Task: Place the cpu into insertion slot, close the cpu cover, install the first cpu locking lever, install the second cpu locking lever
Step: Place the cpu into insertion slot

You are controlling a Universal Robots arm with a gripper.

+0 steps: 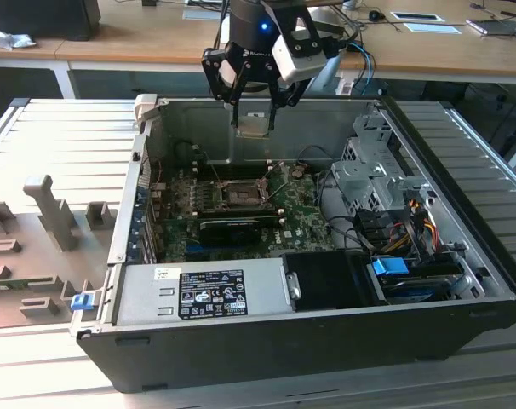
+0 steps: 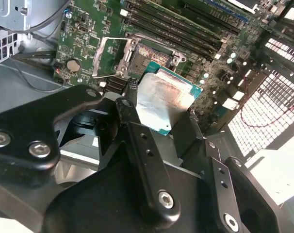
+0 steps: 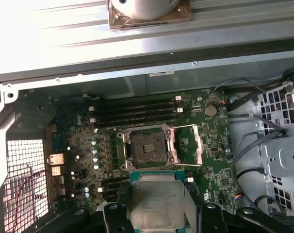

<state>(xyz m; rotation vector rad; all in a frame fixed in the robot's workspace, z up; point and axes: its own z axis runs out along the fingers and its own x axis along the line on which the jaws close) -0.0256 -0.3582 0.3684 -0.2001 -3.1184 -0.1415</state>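
Grey ribbed table (image 1: 54, 128), open computer case (image 1: 266, 345), gripper (image 1: 254, 119) in the upper middle of the exterior view, clamped on the cpu (image 3: 155, 204), a small flat silver square with a green edge, held in the air, apart from the empty insertion slot (image 3: 147, 148), cpu cover (image 3: 191, 145) open.

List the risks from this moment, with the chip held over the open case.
1. The gripper pinches the cpu only by its edges, above the board; a slip would likely drop it onto the motherboard.
2. The insertion slot lies open and bare; a tilted or offset landing might damage its contacts.
3. The cpu cover is swung open right beside the slot; the gripper could snag it on the way down.
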